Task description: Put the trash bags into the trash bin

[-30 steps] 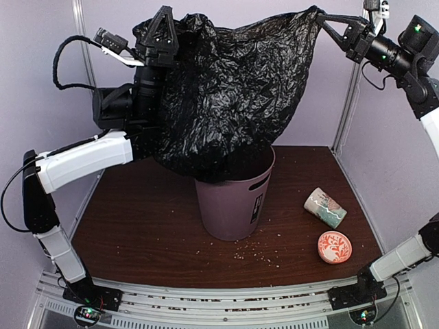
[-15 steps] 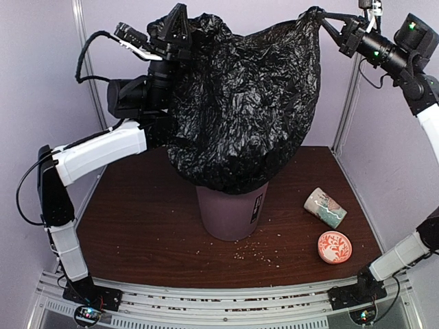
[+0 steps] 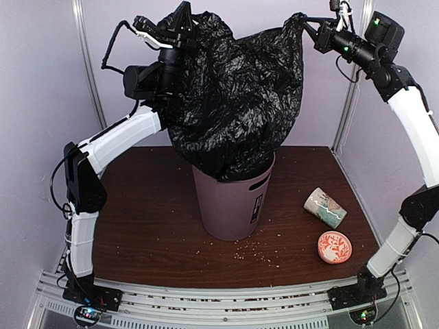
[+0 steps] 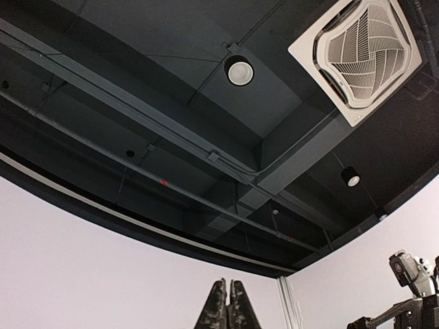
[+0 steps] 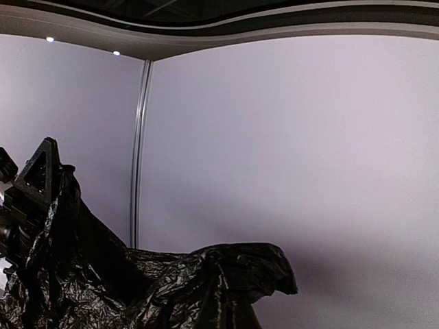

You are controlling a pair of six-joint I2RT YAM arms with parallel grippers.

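Trash bag (image 3: 236, 96), pinched by left pincer (image 3: 184, 12) and right pincer (image 3: 305, 22), hangs beneath them, reaching trash bin (image 3: 230, 205).

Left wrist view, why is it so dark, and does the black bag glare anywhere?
Left wrist view: aimed up at a dark ceiling, a few round lamps lit. Top external view: the trash bag shows small glints on its creases, nothing blown out. Right wrist view: the trash bag is dark against the lit wall.

The black trash bag (image 3: 240, 103) is thin, crinkled plastic film, glossy with many small highlights. The round mauve-brown trash bin (image 3: 230, 205) looks like smooth, matt plastic. The dark brown worktop (image 3: 151, 226) has a satin wood-grain finish, gritty with pale crumbs (image 3: 250, 255) near its front edge.
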